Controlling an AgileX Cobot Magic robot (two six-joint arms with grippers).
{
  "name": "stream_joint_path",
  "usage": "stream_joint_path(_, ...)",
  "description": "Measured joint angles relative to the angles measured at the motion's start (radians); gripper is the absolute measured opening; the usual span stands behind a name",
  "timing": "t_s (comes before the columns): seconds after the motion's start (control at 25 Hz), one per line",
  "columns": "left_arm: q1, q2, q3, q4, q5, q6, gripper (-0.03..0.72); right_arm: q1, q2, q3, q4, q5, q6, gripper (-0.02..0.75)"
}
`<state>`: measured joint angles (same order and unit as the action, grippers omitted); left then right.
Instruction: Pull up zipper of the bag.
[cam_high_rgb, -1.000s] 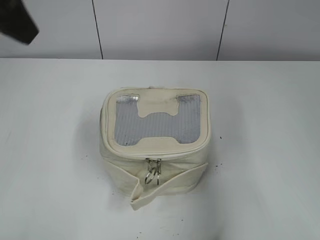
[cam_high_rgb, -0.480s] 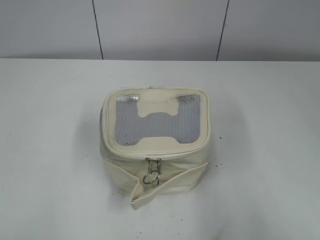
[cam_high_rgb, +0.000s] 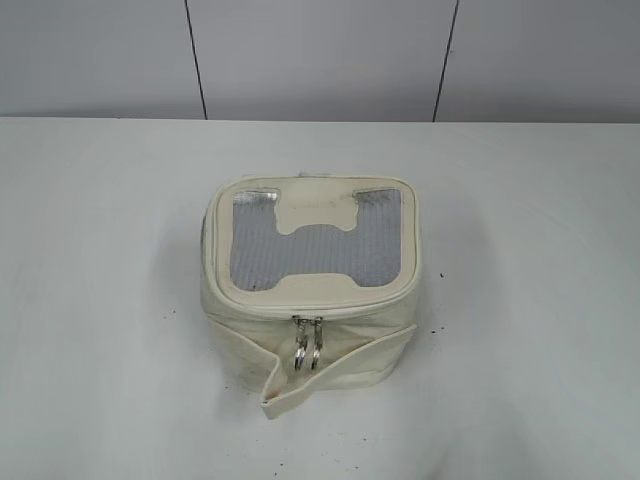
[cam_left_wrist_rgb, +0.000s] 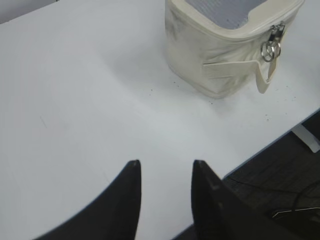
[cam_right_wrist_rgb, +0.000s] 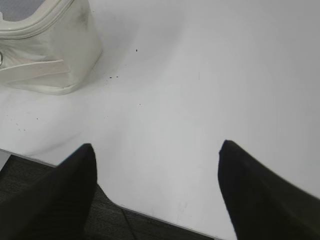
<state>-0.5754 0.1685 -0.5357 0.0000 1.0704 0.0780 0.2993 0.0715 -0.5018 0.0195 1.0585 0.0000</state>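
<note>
— What are your grippers doing?
— Your left gripper (cam_left_wrist_rgb: 164, 172) and right gripper (cam_right_wrist_rgb: 156, 152) both hang spread apart, grasping nothing.
— And the bag?
— The bag (cam_high_rgb: 310, 300) sits ahead of both on the table (cam_high_rgb: 520, 300); 2 zipper (cam_high_rgb: 308, 345) rings hang together on its near side.

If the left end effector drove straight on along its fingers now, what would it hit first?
Probably the bare white table. The left end effector hovers open at the near edge; the small cream leatherette bag sits off to the right of that line, though depth is unclear.
</note>
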Motion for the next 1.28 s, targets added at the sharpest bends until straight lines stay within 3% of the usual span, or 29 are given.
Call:
stream_joint_path(0.32,0.000,-0.001,0.000,-0.089,0.000,0.000,0.265,0.000,-0.001,0.002,0.000,-0.001,0.000,0.567)
stream_joint_path(0.84,0.000,-0.001,0.000,-0.091,0.000,0.000,0.245,-0.001,-0.001,0.002,0.000,-0.002,0.000,0.567)
stream_joint_path(0.96,0.003,-0.001,0.000,-0.092,0.000,-0.001,0.244,-0.040,-0.001,0.002,0.001,-0.002,0.000,0.567)
stream_joint_path(1.08,0.085,-0.001,0.000,-0.095,0.000,-0.001,0.243,-0.162,-0.001,0.002,0.001,-0.002,0.000,0.567)
stream_joint_path(1.28,0.356,-0.012,0.000,-0.095,-0.004,-0.001,0.243,-0.309,-0.017,0.002,0.001,-0.003,0.000,0.567)
